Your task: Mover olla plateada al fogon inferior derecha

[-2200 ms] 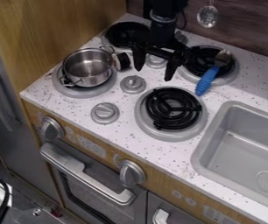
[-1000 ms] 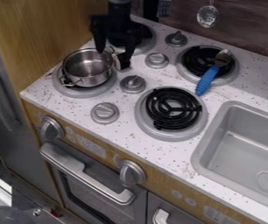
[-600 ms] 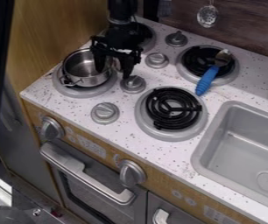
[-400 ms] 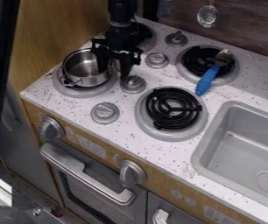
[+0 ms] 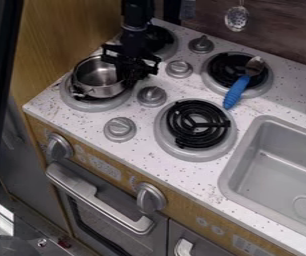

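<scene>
Our hand [image 5: 129,77] pinches one side of the pot [image 5: 99,91] below it.
Looks light, stiff, slippery: we'd squeeze there.

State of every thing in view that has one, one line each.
Silver pot: upright, uncovered, on front-left burner.
Claw: closed on the pot's right rim.
Blue-handled spoon: lying across back-right burner.
Slotted spoon: hanging.
Oven door: shut.
</scene>
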